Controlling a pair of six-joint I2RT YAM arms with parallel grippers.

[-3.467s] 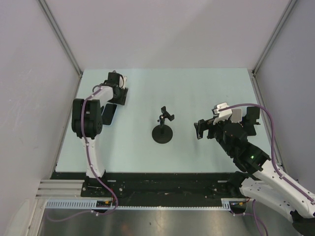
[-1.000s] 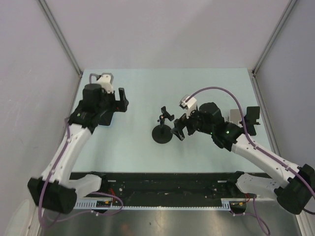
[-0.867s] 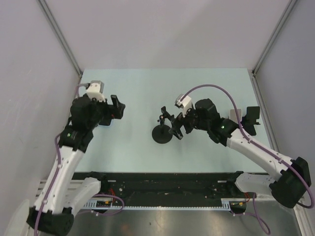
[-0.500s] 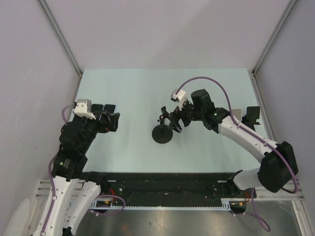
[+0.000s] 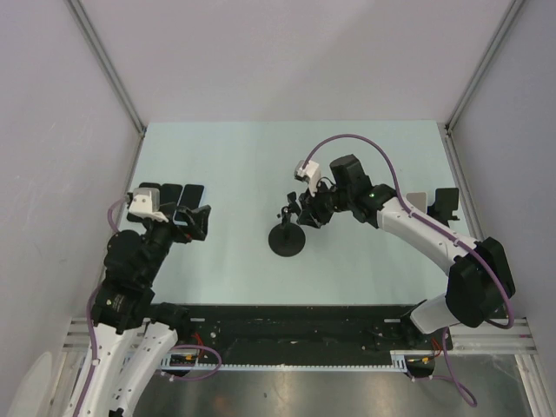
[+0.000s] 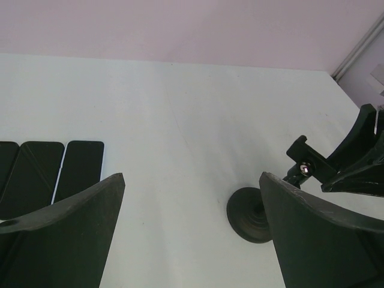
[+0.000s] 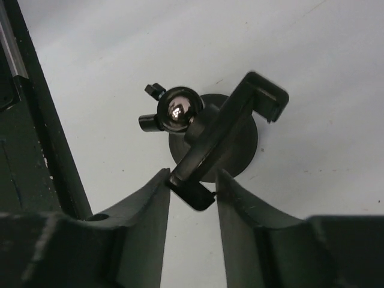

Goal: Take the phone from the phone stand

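Note:
The black phone stand [image 5: 287, 240] stands mid-table with its clamp arm [image 7: 223, 126] tilted and nothing held in it. My right gripper [image 7: 192, 177] has come in from the right, and its two fingers press on the lower end of that clamp [image 5: 295, 208]. Three dark phones [image 5: 191, 191] lie flat side by side at the left; I cannot tell which one came from the stand. My left gripper [image 5: 196, 221] hovers just in front of them, open and empty. In the left wrist view the phones [image 6: 78, 169] are at the left and the stand [image 6: 249, 215] at the right.
A black bracket [image 5: 446, 201] and a grey piece [image 5: 417, 201] sit near the table's right edge. A black rail [image 5: 287, 318] runs along the near edge. Grey walls close in the table at the back and on both sides.
The right arm has reached left to the stand and its fingers have closed onto the clamp. The left arm has drawn back toward the near left, still open.

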